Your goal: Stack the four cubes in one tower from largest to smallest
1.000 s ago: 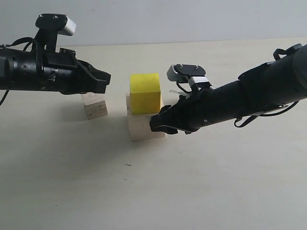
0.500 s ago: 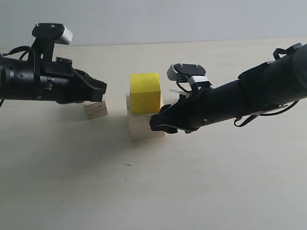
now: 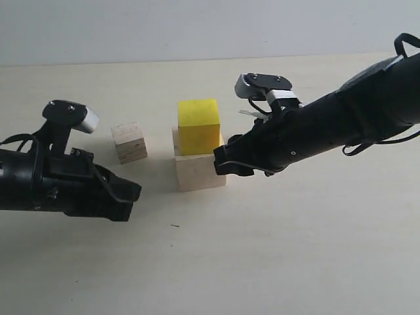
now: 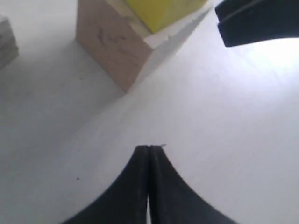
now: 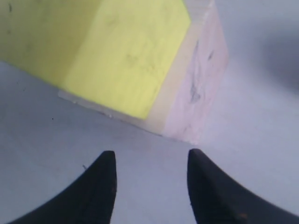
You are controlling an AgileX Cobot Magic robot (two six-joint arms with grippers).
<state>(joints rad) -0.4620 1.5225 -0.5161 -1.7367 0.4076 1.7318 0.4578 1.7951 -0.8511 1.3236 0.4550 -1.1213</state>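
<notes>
The left gripper (image 3: 130, 195) is dropping down and away from the plywood cube (image 3: 128, 142) it was hovering over a moment ago. Its jaws are clenched on nothing, so that cube is sitting uncovered on the table (image 3: 275, 262), left of the stack and apart from it. The right gripper (image 3: 220, 164), jaws spread and empty, is lifting slightly beside the yellow cube (image 3: 199, 126) resting on the pale cube (image 3: 197, 173) — two tiers are standing, the plywood cube is likely next, and the smallest cube is not showing.
</notes>
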